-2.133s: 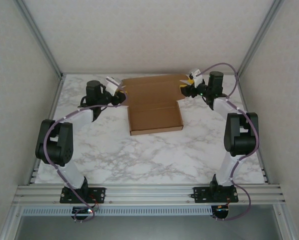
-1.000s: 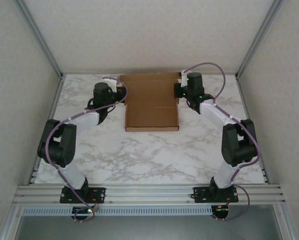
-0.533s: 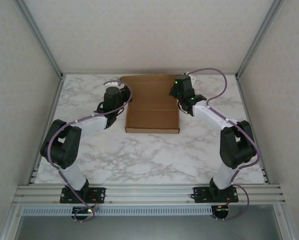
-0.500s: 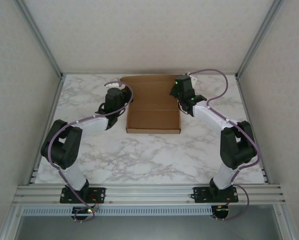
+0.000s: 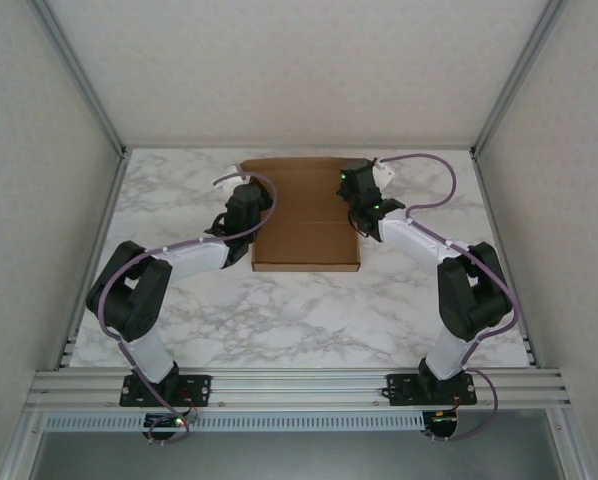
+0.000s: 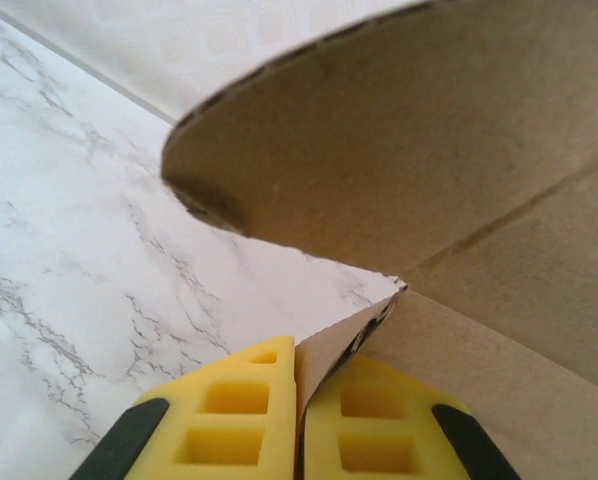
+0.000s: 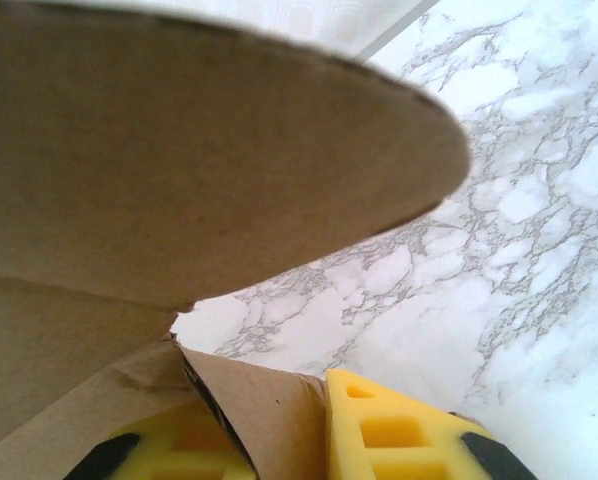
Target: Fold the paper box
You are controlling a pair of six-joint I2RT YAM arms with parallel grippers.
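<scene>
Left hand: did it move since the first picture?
Yes. The left hand moved right, away from the table's left edge and in over the left side of the cardboard box, where it pinches a flap.

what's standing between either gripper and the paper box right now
Nothing visible does. The left gripper is shut on a left-edge flap of the paper box, and the right gripper is slightly open around a flap at its right edge.
</scene>
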